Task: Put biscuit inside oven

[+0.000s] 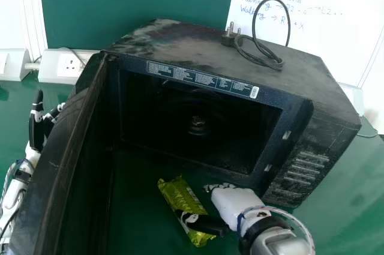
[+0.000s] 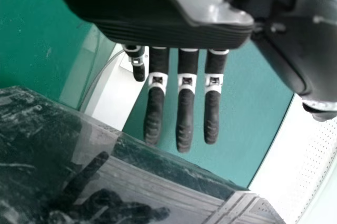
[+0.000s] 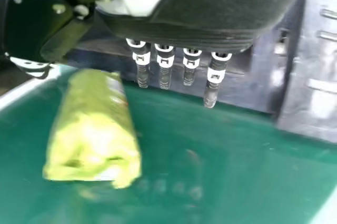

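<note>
biscuit packet (image 1: pixel 176 197) in a yellow-green wrapper lies on the green table (image 1: pixel 141 201), just in front of the oven (image 1: pixel 282 78), whose door (image 1: pixel 63 141) stands open. the right hand (image 1: pixel 229 203) is right beside it, its thumb crossing over the packet in the head view and its fingers (image 3: pixel 165 68) straight out, so the hand is wide open and has hold of nothing; whether the thumb actually touches the wrapper i cannot tell. the left hand (image 1: pixel 36 128) is open and empty too, out past the far side of the door. i judge the job is at the grasping step, with the lift and the placing to come. the packet should be light, a bit slick and crinkly outside, firm where the biscuits sit but easy to crack, with softer ends that would fold or slide away. best to take it across the middle, thumb on one long side and fingers on the other, closing gently, then raise it enough to clear the oven's lower front edge
</note>
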Controlling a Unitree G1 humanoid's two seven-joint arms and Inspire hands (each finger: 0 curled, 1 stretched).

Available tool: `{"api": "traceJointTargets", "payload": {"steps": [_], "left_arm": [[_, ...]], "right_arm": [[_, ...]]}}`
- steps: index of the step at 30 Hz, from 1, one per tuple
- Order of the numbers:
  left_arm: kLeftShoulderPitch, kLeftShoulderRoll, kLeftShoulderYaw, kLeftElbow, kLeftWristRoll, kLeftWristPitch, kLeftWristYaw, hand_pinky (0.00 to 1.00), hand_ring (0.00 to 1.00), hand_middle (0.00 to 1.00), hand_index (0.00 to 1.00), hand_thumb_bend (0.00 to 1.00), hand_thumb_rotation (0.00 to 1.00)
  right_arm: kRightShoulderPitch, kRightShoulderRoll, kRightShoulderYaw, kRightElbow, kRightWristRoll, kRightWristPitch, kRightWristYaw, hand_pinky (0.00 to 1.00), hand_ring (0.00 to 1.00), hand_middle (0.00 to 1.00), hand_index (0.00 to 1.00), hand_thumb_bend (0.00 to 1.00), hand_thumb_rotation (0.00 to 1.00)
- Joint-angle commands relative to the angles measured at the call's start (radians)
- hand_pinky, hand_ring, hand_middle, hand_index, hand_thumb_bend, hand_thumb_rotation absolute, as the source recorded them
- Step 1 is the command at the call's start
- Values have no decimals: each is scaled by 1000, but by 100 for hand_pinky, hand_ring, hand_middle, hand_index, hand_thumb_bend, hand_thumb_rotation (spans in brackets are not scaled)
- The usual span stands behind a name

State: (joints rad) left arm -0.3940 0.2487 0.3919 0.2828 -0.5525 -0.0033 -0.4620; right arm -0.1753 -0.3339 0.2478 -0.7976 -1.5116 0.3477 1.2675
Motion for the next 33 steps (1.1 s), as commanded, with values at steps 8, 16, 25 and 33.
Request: {"api": "traceJointTargets", "payload": {"steps": [8,16,25,33], "left_arm": [[18,10,8,-7,4,-5,-3,25,31,40,49,52,7],[23,12,5,-21,2,3,1,25,31,40,49,52,7],[22,11,4,-25,1,6,4,25,31,40,49,52,7],[21,9,2,-25,4,6,9,25,31,40,49,51,7]], "right_arm": [[35,97,-31,36,-120,-86,-54,86,98,99,93,85,52],[55,145,-52,48,-138,-139,-66,86,97,98,93,86,52],[63,199,-48,75,-185,-166,-43,85,97,97,95,87,51],[80,209,-48,80,-178,-207,-35,88,99,99,96,88,52]]}}
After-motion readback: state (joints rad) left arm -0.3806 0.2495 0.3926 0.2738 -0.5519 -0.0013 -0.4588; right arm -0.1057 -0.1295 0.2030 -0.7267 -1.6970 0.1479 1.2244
